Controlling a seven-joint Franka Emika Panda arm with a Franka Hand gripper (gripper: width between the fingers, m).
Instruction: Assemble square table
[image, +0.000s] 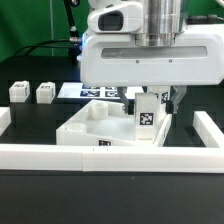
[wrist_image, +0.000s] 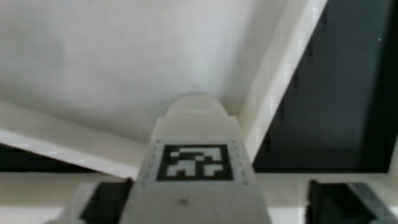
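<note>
The white square table top (image: 95, 124) lies tray-like in the middle of the table, just behind the front wall. A white leg (image: 147, 114) with a black-and-white tag stands upright at the top's corner on the exterior view's right. My gripper (image: 150, 100) hangs straight over this leg, one finger on each side. In the wrist view the tagged leg (wrist_image: 196, 150) sits between the dark fingers (wrist_image: 103, 202). A light gap shows between the leg and the other finger, so the jaws are open around it. The table top (wrist_image: 107, 70) fills the view beyond.
Two more small white legs (image: 18, 92) (image: 45, 93) lie flat at the back on the exterior view's left. The marker board (image: 92, 92) lies behind the table top. A low white border wall (image: 100, 155) runs along the front and up both sides.
</note>
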